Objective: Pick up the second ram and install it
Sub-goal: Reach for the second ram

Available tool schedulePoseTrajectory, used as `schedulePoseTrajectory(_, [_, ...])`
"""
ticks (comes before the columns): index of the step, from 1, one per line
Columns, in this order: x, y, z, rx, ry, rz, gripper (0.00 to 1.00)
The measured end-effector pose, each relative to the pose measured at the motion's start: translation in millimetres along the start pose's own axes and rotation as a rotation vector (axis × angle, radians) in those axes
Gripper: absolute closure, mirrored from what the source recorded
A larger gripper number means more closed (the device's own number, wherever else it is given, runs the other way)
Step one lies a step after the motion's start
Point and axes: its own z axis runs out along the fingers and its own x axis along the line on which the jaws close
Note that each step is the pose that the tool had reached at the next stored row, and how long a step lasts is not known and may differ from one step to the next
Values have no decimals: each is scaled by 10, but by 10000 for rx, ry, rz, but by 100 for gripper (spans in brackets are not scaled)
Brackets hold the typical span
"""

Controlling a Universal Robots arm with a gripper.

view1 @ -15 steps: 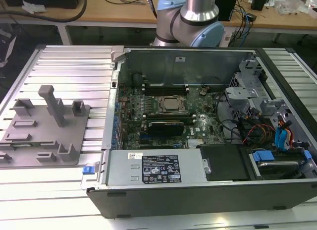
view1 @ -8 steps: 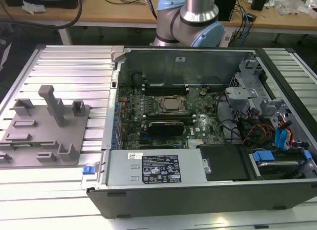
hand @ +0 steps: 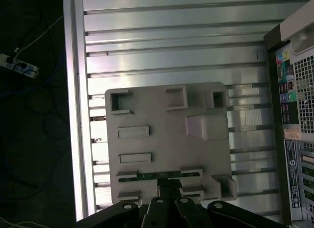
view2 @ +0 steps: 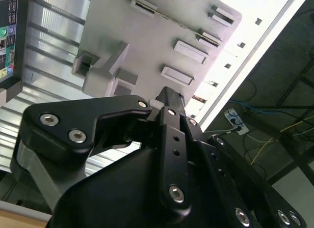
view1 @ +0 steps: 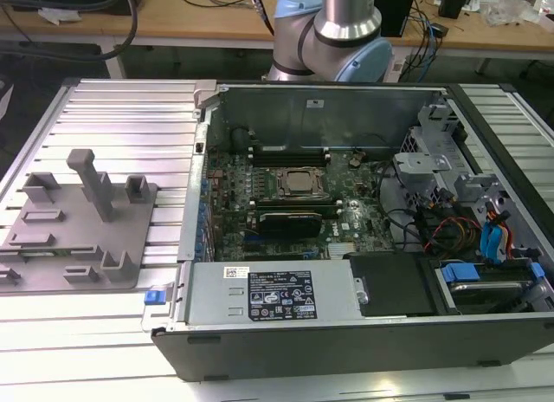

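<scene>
The second ram [hand: 159, 175] is a thin green stick standing on edge in a slot of the grey fixture plate [hand: 167, 139], between two small holders. In the second wrist view it shows as a thin line [view2: 179, 24] across the same plate [view2: 147, 46]. My gripper [hand: 164, 187] hangs well above the plate, off to one side of the ram, and its black fingers [view2: 170, 98] are shut together with nothing between them. The open computer case [view1: 346, 203] holds the motherboard [view1: 286, 194].
The grey fixture plate [view1: 78, 220] lies on a ribbed aluminium table [view1: 130, 116] on the exterior view's left, with upright posts [view1: 91, 181] on it. The arm's base [view1: 333, 29] stands behind the case. Cables and drive bays [view1: 467, 220] fill the case's right side.
</scene>
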Motion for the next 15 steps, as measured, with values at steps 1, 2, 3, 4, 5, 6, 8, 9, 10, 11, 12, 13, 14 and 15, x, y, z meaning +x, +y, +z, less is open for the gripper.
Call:
schedulePoseTrajectory(1, [1, -2, 2, -1, 0, 2, 92])
schedulePoseTrajectory(2, [1, -16, 9, 0, 1, 0, 92])
schedulePoseTrajectory(3, [0, -30, 25, 1, 3, 1, 92])
schedulePoseTrajectory(4, [0, -38, 35, 4, 16, 1, 92])
schedulePoseTrajectory(5, [-1, -45, 43, 9, 30, 2, 92])
schedulePoseTrajectory(6, [-2, -61, 60, 25, 57, 2, 92])
schedulePoseTrajectory(8, [-2, -75, 73, 65, 98, 3, 92])
schedulePoseTrajectory(9, [-2, -80, 85, 81, 116, 4, 92])
schedulePoseTrajectory(10, [-2, -86, 98, 84, 122, 4, 92])
schedulePoseTrajectory(11, [-3, -95, 119, 85, 133, 4, 92])
schedulePoseTrajectory(12, [-2, -104, 154, 89, 151, 6, 92])
schedulePoseTrajectory(13, [-1, -106, 168, 92, 161, 6, 92])
schedulePoseTrajectory(14, [-1, -108, 184, 95, 172, 7, 92])
schedulePoseTrajectory(15, [-1, -111, 208, 99, 195, 7, 92])
